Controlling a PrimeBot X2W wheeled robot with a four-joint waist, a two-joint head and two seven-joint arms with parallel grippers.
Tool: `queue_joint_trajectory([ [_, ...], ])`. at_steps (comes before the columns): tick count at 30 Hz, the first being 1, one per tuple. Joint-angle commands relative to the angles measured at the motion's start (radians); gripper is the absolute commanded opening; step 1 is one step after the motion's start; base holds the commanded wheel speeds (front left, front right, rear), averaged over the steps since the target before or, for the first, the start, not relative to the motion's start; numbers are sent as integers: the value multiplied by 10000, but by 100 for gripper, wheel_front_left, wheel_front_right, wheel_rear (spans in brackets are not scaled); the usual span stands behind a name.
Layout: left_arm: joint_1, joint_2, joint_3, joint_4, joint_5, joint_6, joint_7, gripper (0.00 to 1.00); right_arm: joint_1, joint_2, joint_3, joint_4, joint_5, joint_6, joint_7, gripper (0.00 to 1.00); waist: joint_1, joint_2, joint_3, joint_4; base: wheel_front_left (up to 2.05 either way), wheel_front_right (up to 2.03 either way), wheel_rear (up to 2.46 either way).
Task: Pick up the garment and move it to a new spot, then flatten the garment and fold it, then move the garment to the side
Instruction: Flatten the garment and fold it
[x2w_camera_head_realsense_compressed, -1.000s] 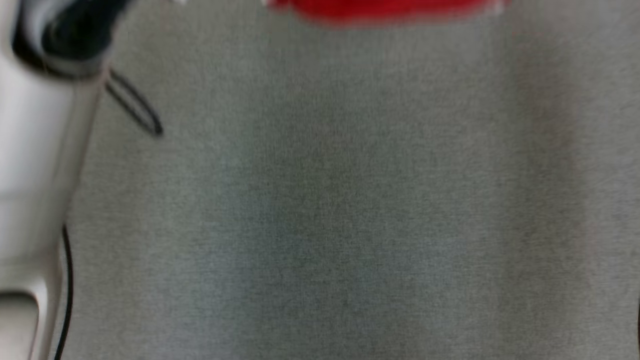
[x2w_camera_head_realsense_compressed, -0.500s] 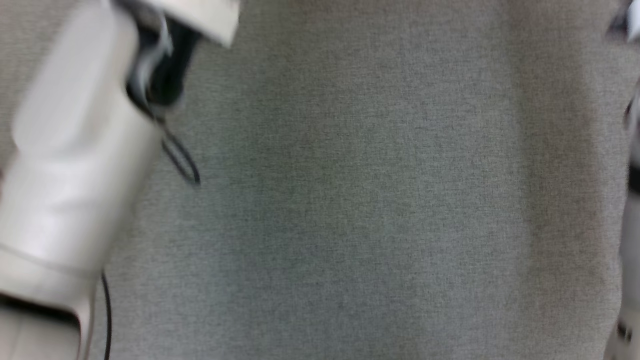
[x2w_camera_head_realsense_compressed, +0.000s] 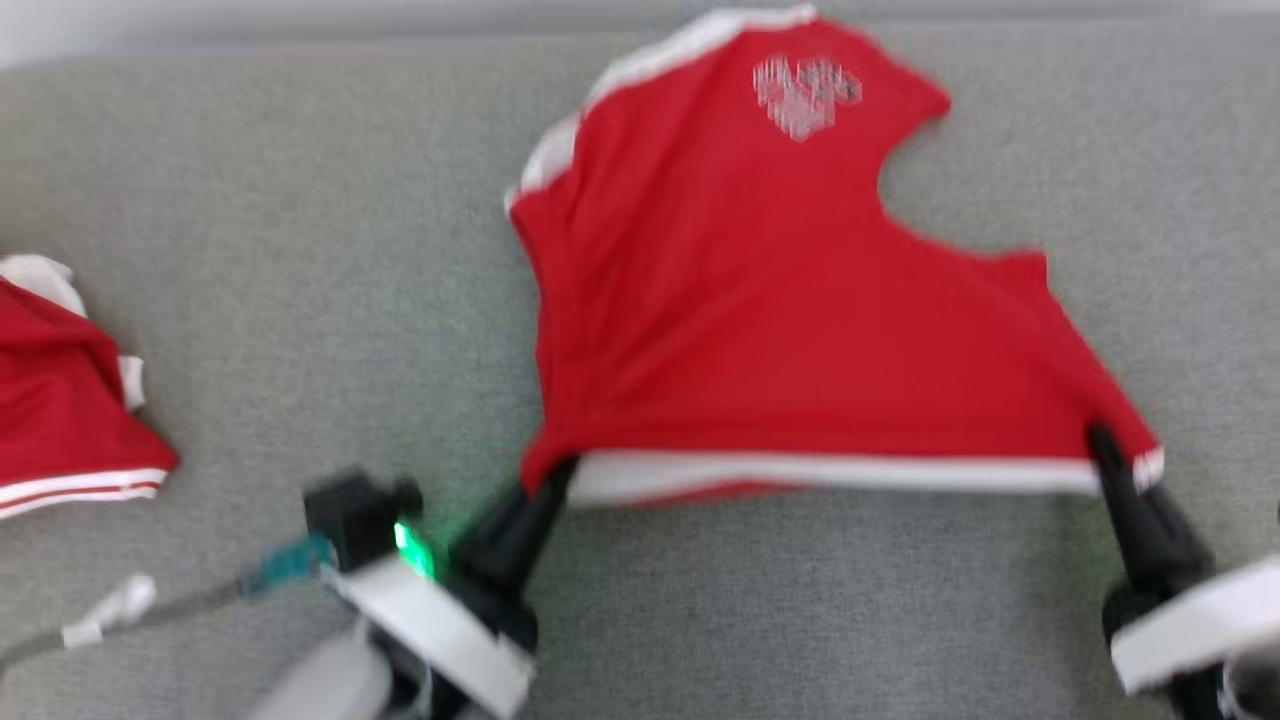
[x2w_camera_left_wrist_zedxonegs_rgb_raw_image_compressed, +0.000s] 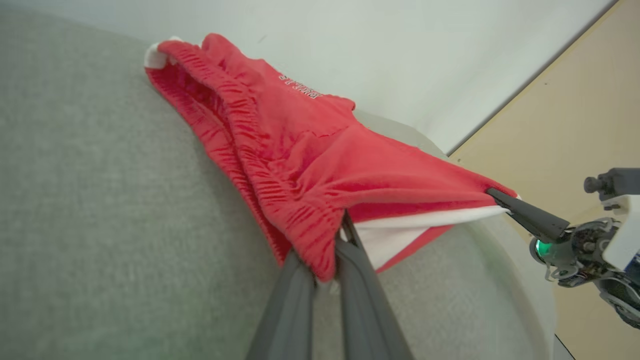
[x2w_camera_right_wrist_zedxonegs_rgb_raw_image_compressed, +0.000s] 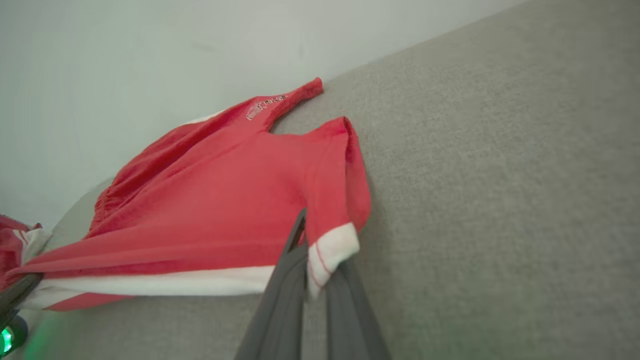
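Head view: the red garment (x2w_camera_head_realsense_compressed: 780, 300) lies spread on the grey fabric surface (x2w_camera_head_realsense_compressed: 300, 250). Its logo end is toward the far edge and its white-trimmed hem toward the near edge. The left fingers (x2w_camera_head_realsense_compressed: 525, 515) are pinched shut on one hem corner and the right fingers (x2w_camera_head_realsense_compressed: 1130, 500) on the other, so the hem runs taut between them. Judgement: this two-corner hold serves to drag and flatten the cloth ahead of folding. A second red garment (x2w_camera_head_realsense_compressed: 60, 400) sits at the left edge, well apart.

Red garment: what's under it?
The red garment lies on the grey padded surface, its near hem pinched by the left gripper and right gripper. Anything beneath the cloth is covered.
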Motion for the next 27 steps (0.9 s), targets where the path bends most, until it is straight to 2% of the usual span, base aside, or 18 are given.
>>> queue_joint_trajectory([
  [1,779,82,29,-127,107,138,-2,0,736,-187,-116,-93,-66,-26,4,0,1,0,-790,79,0,0,0],
  [9,4422,170,-226,-1527,229,1089,-5,0,4622,-414,-597,-1427,-10,-32,715,0,1,0,-2137,10,0,0,0],
  [14,5302,259,-155,-2439,-8,1482,7,0,5762,-339,-1344,-2577,211,-34,1308,0,1,0,-2282,122,0,0,0],
  [19,4620,236,-146,-3104,-167,1412,548,0,4776,-297,-1835,-3050,432,-34,2371,0,1,0,-1906,497,0,0,0],
  [24,3343,-267,-121,-3690,-983,1104,1616,0,2843,-403,-2432,-3065,396,-28,4194,0,1,0,-1102,1329,0,0,0],
  [27,2536,-628,-27,-3768,-1419,1063,2192,0,1445,-222,-2890,-2751,284,-26,5559,0,1,0,-562,1779,0,0,0],
])
